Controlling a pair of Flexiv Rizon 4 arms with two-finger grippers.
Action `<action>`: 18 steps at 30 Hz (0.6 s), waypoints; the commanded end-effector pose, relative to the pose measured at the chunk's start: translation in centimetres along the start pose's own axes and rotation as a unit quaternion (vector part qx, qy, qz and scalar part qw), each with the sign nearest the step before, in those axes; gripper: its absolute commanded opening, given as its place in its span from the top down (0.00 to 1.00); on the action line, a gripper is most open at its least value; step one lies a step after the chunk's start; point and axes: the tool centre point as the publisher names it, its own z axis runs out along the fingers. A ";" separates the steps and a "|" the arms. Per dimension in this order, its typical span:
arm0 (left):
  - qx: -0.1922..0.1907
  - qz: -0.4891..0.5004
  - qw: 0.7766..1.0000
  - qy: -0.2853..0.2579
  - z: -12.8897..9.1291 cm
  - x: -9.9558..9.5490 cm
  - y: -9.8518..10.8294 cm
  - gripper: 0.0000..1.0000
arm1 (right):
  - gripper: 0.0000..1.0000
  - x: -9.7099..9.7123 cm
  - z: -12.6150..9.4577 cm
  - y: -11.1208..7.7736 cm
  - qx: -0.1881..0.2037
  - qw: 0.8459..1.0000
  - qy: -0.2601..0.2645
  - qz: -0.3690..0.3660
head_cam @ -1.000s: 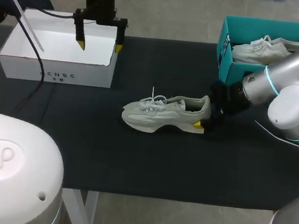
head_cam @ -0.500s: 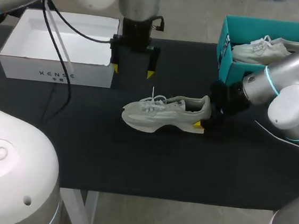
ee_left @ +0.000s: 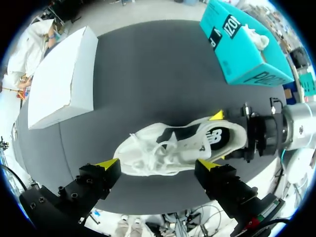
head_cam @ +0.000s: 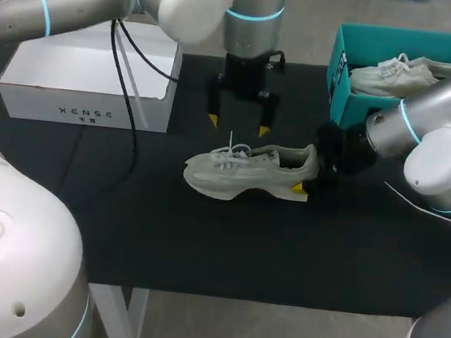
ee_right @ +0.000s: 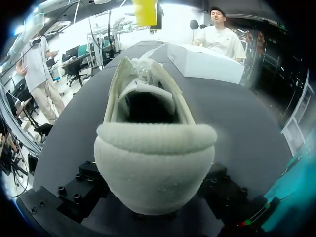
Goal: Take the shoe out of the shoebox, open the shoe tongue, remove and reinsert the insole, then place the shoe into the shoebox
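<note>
shoe (head_cam: 245, 169): pale grey, laced, standing upright on its sole | white shoebox (head_cam: 90, 74): open, well apart from shoe

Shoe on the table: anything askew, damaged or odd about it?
Nothing stands out. The shoe stands upright on its sole, undamaged, its heel clamped in the right gripper; the left gripper hangs open above it.
</note>
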 end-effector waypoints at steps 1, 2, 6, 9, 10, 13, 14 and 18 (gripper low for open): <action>-0.002 0.008 1.000 0.004 1.3 2.1 -0.9 0.00 | 1.00 -0.2 0.5 -0.1 0.000 1.000 -0.001 -0.001; -0.001 0.014 1.000 -0.002 1.5 2.6 -0.9 0.00 | 1.00 -0.2 0.5 -0.1 0.000 1.000 -0.001 -0.001; -0.004 0.036 0.999 -0.012 2.0 4.0 -1.1 0.00 | 1.00 -0.2 0.5 -0.1 0.000 1.000 -0.001 -0.001; -0.016 0.036 0.999 -0.015 2.0 4.1 -1.1 0.00 | 1.00 -0.2 0.5 -0.1 0.000 1.000 -0.001 -0.001; -0.016 0.036 0.999 -0.015 2.0 4.1 -1.1 0.00 | 1.00 -0.2 0.5 -0.1 0.000 1.000 -0.001 -0.001; -0.016 0.036 0.999 -0.015 2.0 4.1 -1.1 0.00 | 1.00 -0.2 0.5 -0.1 0.000 1.000 -0.001 -0.001; -0.016 0.036 0.999 -0.015 2.0 4.1 -1.1 0.00 | 1.00 -0.2 0.5 -0.1 0.000 1.000 -0.001 -0.001; -0.016 0.036 0.999 -0.015 2.0 4.1 -1.1 0.00 | 1.00 -0.2 0.5 -0.1 0.000 1.000 -0.001 -0.001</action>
